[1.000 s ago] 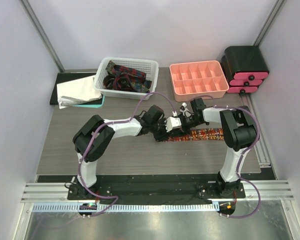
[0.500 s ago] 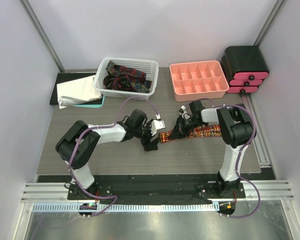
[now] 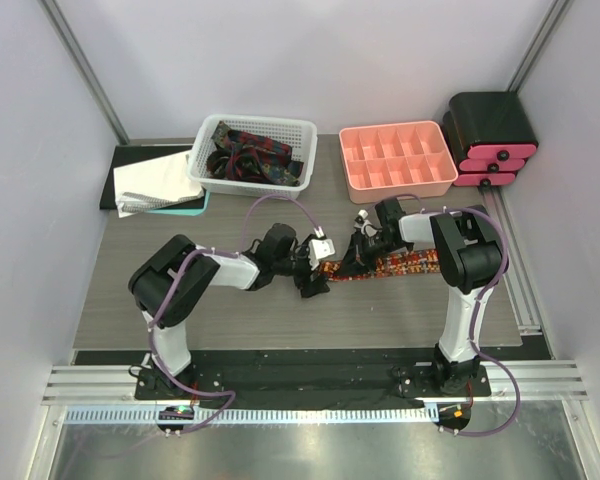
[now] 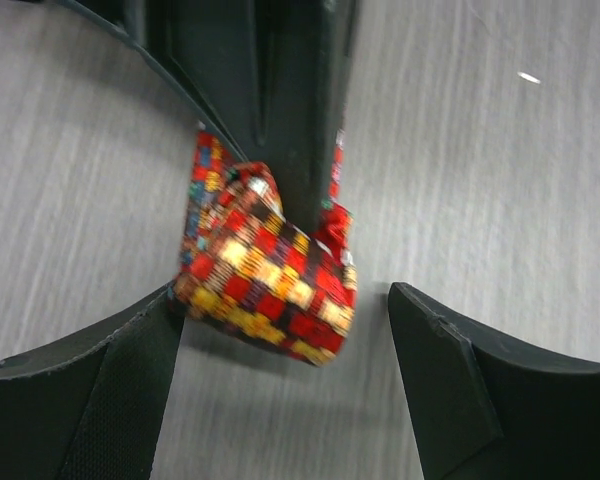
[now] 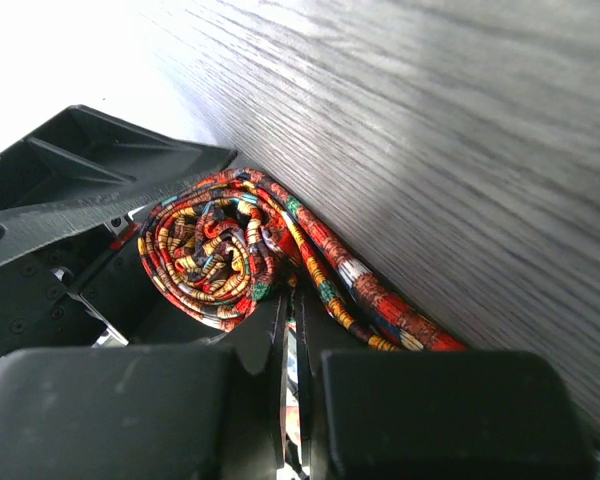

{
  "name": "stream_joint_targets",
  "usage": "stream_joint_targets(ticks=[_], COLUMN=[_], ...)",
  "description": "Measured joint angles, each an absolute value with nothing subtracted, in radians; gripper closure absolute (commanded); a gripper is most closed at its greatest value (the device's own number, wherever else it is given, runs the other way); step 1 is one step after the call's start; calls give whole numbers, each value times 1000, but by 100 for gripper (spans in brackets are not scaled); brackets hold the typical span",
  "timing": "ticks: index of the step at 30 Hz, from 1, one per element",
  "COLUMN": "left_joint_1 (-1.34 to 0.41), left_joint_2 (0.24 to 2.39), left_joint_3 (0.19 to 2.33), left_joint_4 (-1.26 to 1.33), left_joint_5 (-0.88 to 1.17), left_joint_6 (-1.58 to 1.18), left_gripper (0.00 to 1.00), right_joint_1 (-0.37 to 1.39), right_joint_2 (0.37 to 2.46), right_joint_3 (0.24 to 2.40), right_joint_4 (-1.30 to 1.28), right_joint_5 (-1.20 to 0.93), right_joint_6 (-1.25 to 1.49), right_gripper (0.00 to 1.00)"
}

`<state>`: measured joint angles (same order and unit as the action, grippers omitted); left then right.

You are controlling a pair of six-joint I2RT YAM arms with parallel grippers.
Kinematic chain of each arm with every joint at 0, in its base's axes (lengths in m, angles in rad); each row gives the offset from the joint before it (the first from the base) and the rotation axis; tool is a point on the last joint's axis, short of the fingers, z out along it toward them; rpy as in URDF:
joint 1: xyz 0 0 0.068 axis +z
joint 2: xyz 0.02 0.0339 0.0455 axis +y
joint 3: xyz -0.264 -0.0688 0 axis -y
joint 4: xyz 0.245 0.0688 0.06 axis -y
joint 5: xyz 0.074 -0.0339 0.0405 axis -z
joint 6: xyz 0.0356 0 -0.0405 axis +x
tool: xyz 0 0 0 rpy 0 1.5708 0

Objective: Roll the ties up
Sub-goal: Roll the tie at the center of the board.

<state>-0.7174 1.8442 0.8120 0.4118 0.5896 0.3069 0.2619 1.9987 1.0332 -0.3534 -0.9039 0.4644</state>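
Note:
A red tie with a yellow-orange check print [image 3: 410, 266] lies on the grey table, running right from the two grippers. Its left end is rolled into a small coil [image 5: 208, 258]. My right gripper [image 3: 352, 258] is shut on the tie right beside the coil, with its fingers [image 5: 295, 300] pinched together on the fabric. In the left wrist view the coil [image 4: 265, 270] sits between my left gripper's [image 4: 283, 325] open fingers and touches the left one. My left gripper [image 3: 315, 275] is low over the table just left of the coil.
A white basket [image 3: 202, 170] at the back holds several more dark patterned ties [image 3: 252, 152]. A pink compartment tray [image 3: 346, 160] stands to its right, and a black and pink drawer unit [image 3: 490, 135] at the far right. White cloth [image 3: 155, 185] lies at back left.
My left gripper pulled away left from the tie's end, then came back right toward it, open. My right gripper stayed shut on the tie and barely moved.

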Motion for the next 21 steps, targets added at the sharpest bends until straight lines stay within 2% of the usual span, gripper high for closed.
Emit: stream_joint_targets(ticks=[7, 14, 15, 21], left_joint_1=[-725, -724, -725, -725], left_joint_2=[1846, 1730, 1729, 1770], left_joint_3=[768, 723, 731, 808], left_joint_4=[514, 397, 381, 326], left_joint_5=[530, 572, 578, 589], left_joint_6=[295, 436, 450, 445], left_gripper=[16, 13, 8, 4], right_joint_1=[263, 265, 265, 265], right_joint_2=[1999, 2011, 2012, 2017], right_joint_3=[1038, 1064, 1066, 1076], right_joint_4=[-366, -404, -409, -434], right_joint_5=[-901, -900, -901, -900], right_joint_6=[457, 429, 424, 400], right_gripper=[99, 99, 99, 99])
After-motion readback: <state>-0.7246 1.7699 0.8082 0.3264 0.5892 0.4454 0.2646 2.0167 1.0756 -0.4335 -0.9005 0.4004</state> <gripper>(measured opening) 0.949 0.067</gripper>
